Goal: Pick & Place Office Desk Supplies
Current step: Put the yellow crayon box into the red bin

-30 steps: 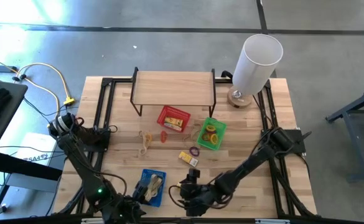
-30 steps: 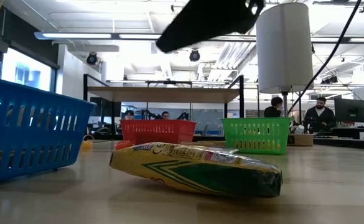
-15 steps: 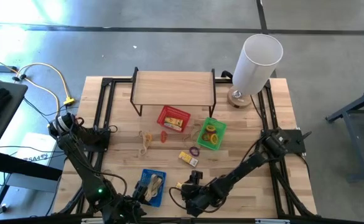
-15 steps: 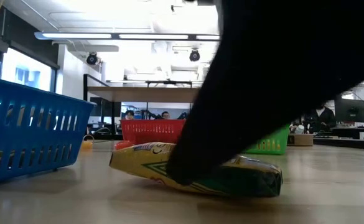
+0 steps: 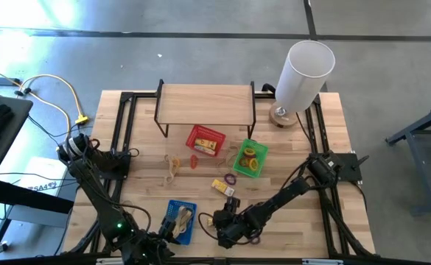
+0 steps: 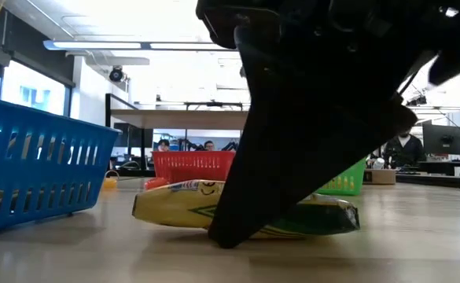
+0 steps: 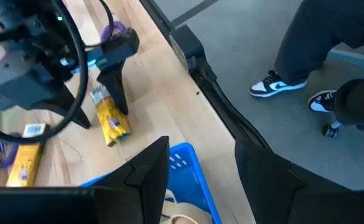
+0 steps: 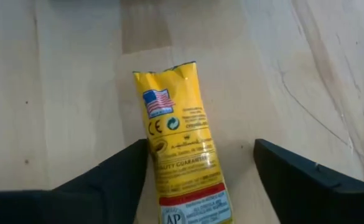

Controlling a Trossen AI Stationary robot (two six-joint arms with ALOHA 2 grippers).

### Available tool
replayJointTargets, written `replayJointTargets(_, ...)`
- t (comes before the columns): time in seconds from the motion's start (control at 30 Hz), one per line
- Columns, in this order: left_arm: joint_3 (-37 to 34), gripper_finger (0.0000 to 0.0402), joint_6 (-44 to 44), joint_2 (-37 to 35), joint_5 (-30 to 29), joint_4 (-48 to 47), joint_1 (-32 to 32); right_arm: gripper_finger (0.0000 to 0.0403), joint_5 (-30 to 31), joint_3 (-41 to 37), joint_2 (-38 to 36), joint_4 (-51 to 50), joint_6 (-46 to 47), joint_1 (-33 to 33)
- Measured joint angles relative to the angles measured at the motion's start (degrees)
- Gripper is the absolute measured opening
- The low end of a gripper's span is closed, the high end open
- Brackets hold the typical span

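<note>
On the table's near edge, beside the blue basket [image 5: 178,221], you see the right gripper [image 8: 200,163] lowered over a yellow packet [image 8: 182,149] that lies flat on the wood. Its fingers [image 8: 116,171] stand wide, one on each side of the packet, and neither visibly clamps it yet; the packet is not lifted.

Risks, as judged from this pose: the packet is thin, slick and lying flat, so fingers closing slightly high would likely slide over the wrapper and push it along the table rather than pinch it. One finger sits closer to the packet than the other, so an uneven close could spin the packet out of the gap. The blue basket stands just beside the work, and a wide swing could knock it.

The left gripper [image 7: 197,165] waits at the near left corner above the blue basket, fingers apart and holding nothing.

Count, from the high view: three baskets, namely one blue, one red [image 5: 205,140] and one green [image 5: 249,158]; one yellow packet under the right gripper; one small yellow block [image 5: 223,186] lies loose mid-table; one purple loop [image 5: 231,178] beside it. Contents of the baskets are too small to count.
</note>
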Motion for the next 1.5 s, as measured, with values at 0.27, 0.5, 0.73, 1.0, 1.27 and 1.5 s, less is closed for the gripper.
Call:
replayJointTargets(0.27,0.00,0.0174,3.24,0.04,0.00,0.12,1.30,0.0179,-1.13,0.01,-0.07,-0.18,0.37,0.08)
replayJointTargets(0.5,0.00,0.0174,4.96,0.04,-0.01,0.12,2.62,0.0089,-1.20,-0.07,-0.07,0.63,-0.79,0.68)
replayJointTargets(0.73,0.00,0.0174,6.83,0.04,-0.04,0.11,3.38,0.0083,-2.43,-0.21,-0.87,1.31,-2.71,0.85)
replayJointTargets(1.0,0.00,0.0174,14.57,-0.07,-0.12,0.10,1.66,0.0079,-2.17,-0.27,-6.30,-0.26,-7.95,-1.32)
replayJointTargets(1.27,0.00,0.0174,17.75,-1.44,-8.64,-2.11,0.07,0.0078,2.11,-0.09,-13.88,-0.15,-20.78,-5.62)
replayJointTargets(1.5,0.00,0.0174,15.66,-3.58,-7.37,-5.32,3.47,0.0077,3.65,-0.11,-18.64,-1.82,-31.98,-11.36)
